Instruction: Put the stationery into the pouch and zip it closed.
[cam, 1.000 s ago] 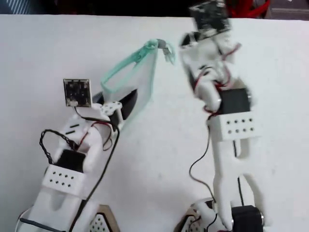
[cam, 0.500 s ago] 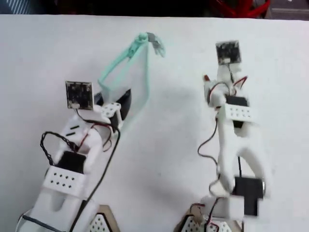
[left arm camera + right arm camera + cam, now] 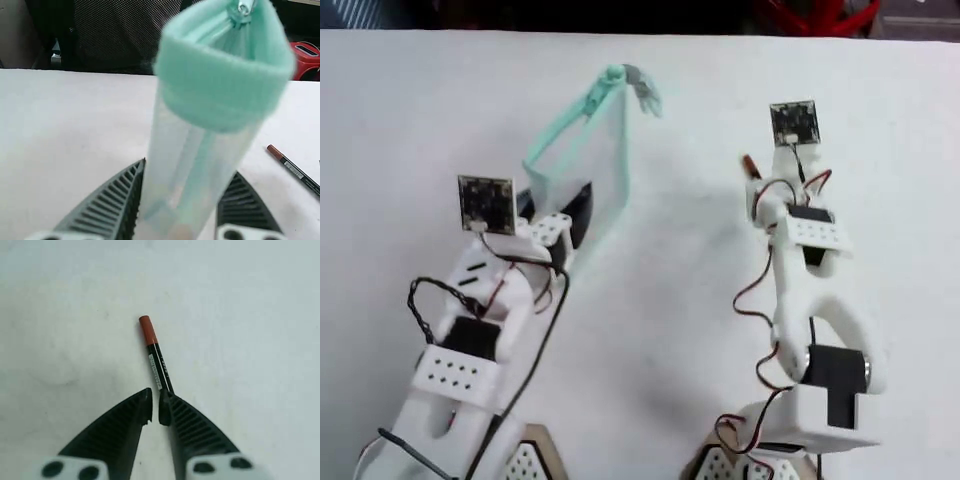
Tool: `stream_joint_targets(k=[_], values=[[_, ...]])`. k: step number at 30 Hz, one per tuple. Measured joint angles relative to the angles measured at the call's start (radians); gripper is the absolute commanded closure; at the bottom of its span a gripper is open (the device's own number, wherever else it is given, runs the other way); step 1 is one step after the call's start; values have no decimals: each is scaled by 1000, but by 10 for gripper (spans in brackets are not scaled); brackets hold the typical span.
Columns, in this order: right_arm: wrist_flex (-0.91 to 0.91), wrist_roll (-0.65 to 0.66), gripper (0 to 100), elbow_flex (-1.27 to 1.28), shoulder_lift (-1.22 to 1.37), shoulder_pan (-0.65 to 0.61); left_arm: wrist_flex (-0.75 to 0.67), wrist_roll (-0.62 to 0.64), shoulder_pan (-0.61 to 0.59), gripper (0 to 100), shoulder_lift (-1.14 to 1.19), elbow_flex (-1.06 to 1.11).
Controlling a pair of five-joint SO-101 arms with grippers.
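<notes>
The left hand [image 3: 189, 169] was clenched on the near end of the mint-green pouch [image 3: 603, 165], one ribbed finger [image 3: 117, 200] pressed to each side of its clear wall. It held the pouch up off the white bench [image 3: 660, 320], slanting away toward the far side, with the green zip band along the upper edge and the metal zip pull [image 3: 642, 90] at the far tip. Pale long shapes showed faintly through the clear wall, too blurred to name. The right hand [image 3: 155, 399] hung low over the bench to the right of the pouch and well apart from it, clenched almost tip to tip and grasping nothing, with just a sliver of bench showing between its fingertips. A black pen [image 3: 156, 360] with a reddish-brown cap lay flat on the bench just beyond that hand, outside the pouch. Its capped end pointed away toward the far side and its near end ran in beside one fingertip.
</notes>
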Motion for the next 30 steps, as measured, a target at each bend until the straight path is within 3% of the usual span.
stream_joint_targets(k=[9,12,17,22,30], values=[[11,0,961,0,-3,2,0,0,0,790,2,0],[23,9,901,-28,54,-5,0,0,0,790,2,0],[175,20,777,-216,222,0,0,0,0,790,2,0],[319,20,772,-440,388,-6,0,0,0,790,2,0],[342,20,772,-721,557,-92,0,-2,0,790,2,0]])
